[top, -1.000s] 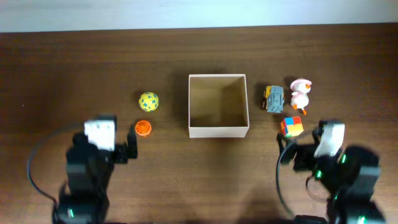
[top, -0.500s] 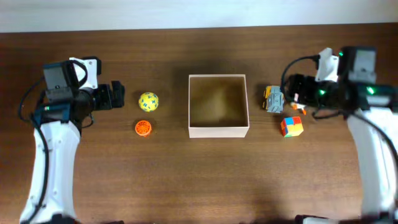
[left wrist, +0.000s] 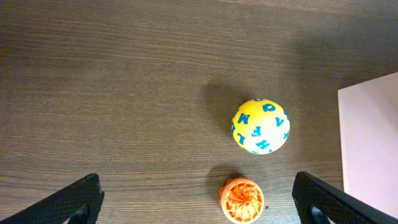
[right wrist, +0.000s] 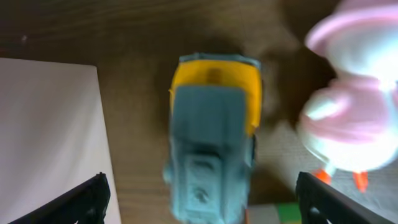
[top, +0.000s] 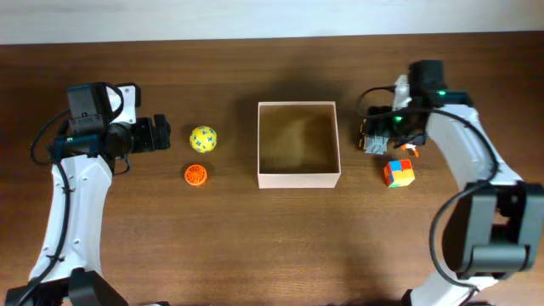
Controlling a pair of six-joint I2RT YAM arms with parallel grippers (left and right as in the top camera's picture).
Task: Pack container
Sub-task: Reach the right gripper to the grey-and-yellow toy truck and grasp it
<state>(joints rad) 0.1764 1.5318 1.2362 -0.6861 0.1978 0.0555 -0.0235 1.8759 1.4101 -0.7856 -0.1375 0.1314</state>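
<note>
Overhead view: a brown wooden table (top: 255,246) carried the container (top: 298,179) at its middle, with toys to either side and one arm at each end.
Container: it stood upright and open-topped with all four cream walls intact and its tan floor in full view. It lay between the two groups of toys and touched none of them.
Left-side toys: a yellow ball (left wrist: 261,126) printed with blue letters lay well apart from the container's left wall. An orange disc (left wrist: 242,200) with radial ridges lay just in front of the ball, apart from it.
Right-side toys: a toy truck (right wrist: 214,149), grey with a yellow bed, sat just beside the container's right wall. A pink-and-white duck (right wrist: 354,118) with orange feet stood beside the truck on the far side from the container. A multicoloured cube (top: 399,172) lay near both, toward the front edge.
Left gripper (top: 161,133): it was aimed at the yellow ball from the left and stood apart from it. The left wrist view showed its fingers (left wrist: 78,200) spread wide, released and grasping nothing.
Right gripper (right wrist: 202,198): it hung over the toy truck with its fingers (right wrist: 84,198) spread, one on the container side and one on the duck side. It was released, and neither finger was seen to touch the truck.
Image quality: the right wrist view was blurred, so fine detail of the truck could not be told.
</note>
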